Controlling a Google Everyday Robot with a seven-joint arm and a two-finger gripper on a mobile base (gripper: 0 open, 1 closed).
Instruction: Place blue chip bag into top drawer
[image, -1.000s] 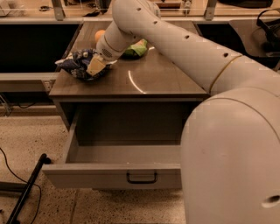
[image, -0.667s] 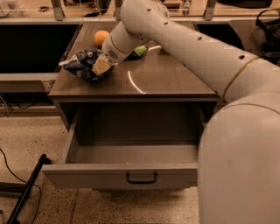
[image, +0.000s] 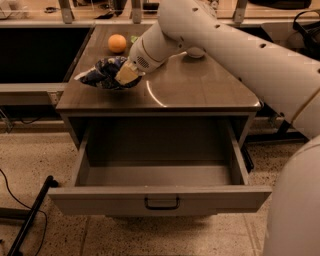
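Arm (image: 225, 40): smooth white cylindrical shells, rounded joints, small dark holes along one segment, perforated patch near wrist. Claw (image: 126, 75) (tan-tipped, over table (image: 200, 95) left side) closed on blue chip bag (image: 102, 71).

No text can be read, also not on the crumpled dark blue foil chip bag (image: 101, 73), clasped by the gripper (image: 125, 75) far left.

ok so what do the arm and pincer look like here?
The arm is a thick, smooth off-white tube with rounded joint housings and small dark dots along one link. A dotted grey patch marks the wrist. No loose cables show. The pincer, at the blue chip bag on the cabinet top, is pale tan.
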